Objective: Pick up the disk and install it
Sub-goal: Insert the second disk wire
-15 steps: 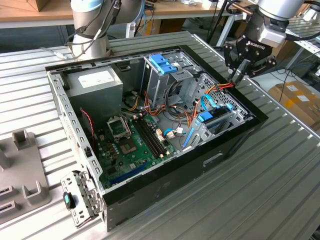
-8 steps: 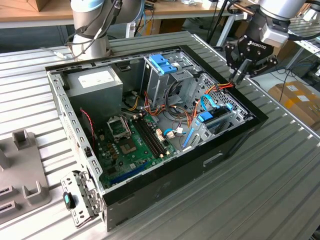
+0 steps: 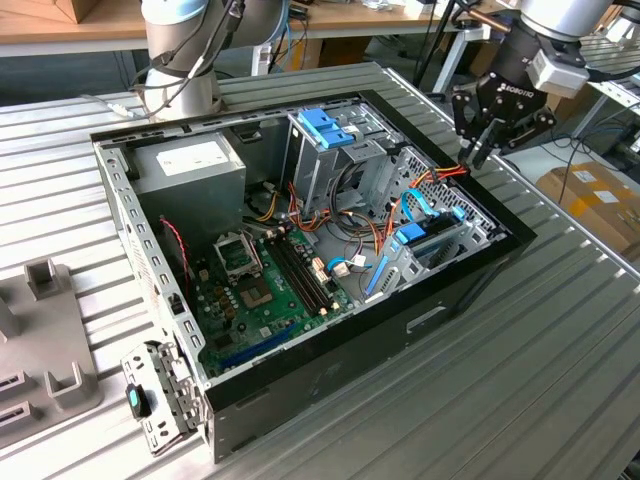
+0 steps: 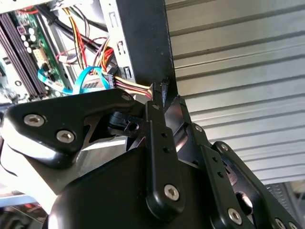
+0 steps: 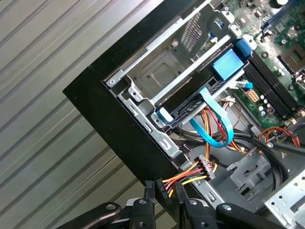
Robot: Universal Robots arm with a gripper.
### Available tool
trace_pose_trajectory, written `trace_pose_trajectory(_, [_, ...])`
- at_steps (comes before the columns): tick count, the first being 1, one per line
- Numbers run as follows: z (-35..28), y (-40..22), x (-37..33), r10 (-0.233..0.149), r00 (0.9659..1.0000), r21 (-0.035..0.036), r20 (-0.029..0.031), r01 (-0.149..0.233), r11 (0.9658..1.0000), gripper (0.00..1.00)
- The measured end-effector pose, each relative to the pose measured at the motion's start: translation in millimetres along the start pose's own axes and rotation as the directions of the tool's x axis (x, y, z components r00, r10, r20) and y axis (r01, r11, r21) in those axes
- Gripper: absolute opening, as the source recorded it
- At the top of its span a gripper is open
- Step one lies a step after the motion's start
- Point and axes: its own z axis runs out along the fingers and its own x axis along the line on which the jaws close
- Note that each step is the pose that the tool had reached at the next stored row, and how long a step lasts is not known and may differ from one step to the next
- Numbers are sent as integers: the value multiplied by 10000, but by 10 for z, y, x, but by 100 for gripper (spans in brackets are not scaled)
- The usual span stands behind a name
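The disk (image 5: 200, 78) lies flat in the drive cage at the case's corner, a grey slab edged by light blue rails with a blue tab. In the exterior view the disk (image 3: 432, 238) sits low at that view's right end of the open computer case (image 3: 330, 350). My gripper (image 3: 472, 158) hangs just above the case's black rim beside that cage. In both wrist views its fingertips (image 5: 148, 188) are part open around a small black power connector (image 5: 160, 191) with red, yellow and orange wires running back into the case. The same connector (image 4: 163, 90) shows between the tips of the gripper (image 4: 165, 101).
A blue flat cable (image 5: 214, 119) loops below the disk. A grey power supply box (image 3: 190, 165), a blue bracket (image 3: 325, 125) on the upright cage and the green motherboard (image 3: 260, 290) fill the case. A second arm's base (image 3: 180, 70) stands behind; grey fixtures (image 3: 50, 330) lie at the exterior view's left.
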Motion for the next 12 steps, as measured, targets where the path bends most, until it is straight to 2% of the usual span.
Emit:
trace_pose_trajectory(2, [1,0,0,-361,9993,4,4,361,9993,30])
trace_pose_trajectory(4, [3,0,0,-791,9969,9,9,791,9969,30])
trace_pose_trajectory(7, [6,0,0,-1441,9896,15,15,1441,9896,30])
trace_pose_trajectory(9, [8,1,0,-1806,9836,20,19,1806,9836,30])
trace_pose_trajectory(11, [10,0,0,-2233,9748,25,23,2232,9748,30])
trace_pose_trajectory(12, [12,0,0,-2534,9674,29,26,2534,9674,30])
